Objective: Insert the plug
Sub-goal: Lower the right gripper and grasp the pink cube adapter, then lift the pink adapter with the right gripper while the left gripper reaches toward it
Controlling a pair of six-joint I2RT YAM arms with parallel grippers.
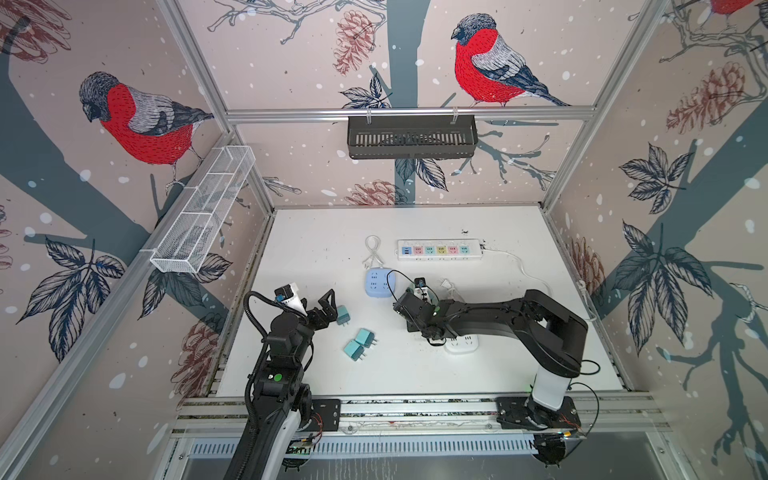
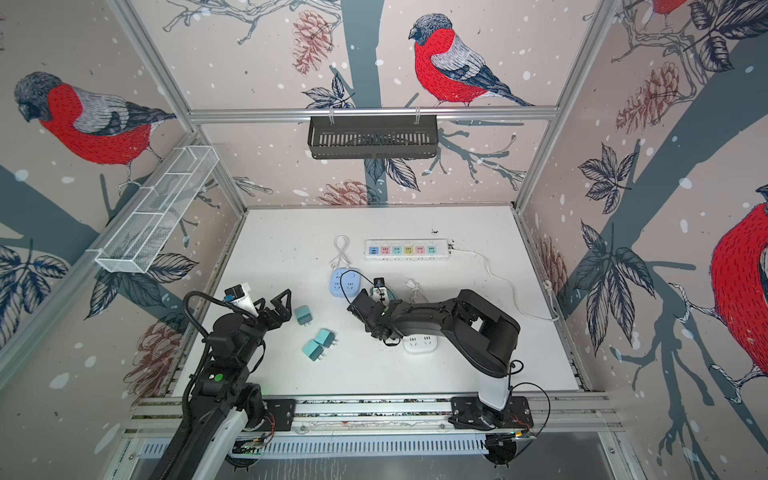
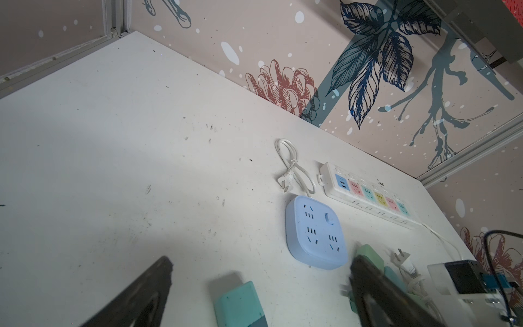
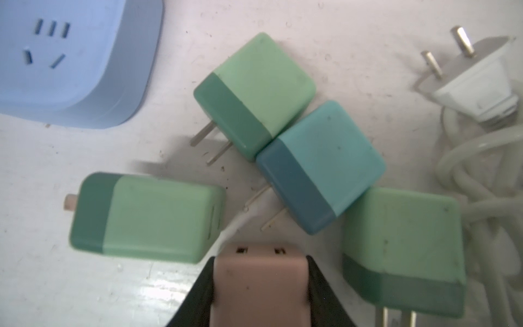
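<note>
The right gripper was pinched on the pink plug, a black finger against each side, and the plug's end face showed two small slots. The plug sat near the middle of the tabletop, just beside the blue square socket, over a cluster of green plugs and a blue plug, with a white corded plug close by. Whether it cleared the surface could not be told. The left gripper stood spread wide nearer the left edge, and its wrist view showed a teal plug between its fingers, touching neither. Toward the far edge lay the power strip, its socket faces blue, pink, teal, yellow, pink and teal; any print on it was too small to read. A white socket lay partly under the right arm.
</note>
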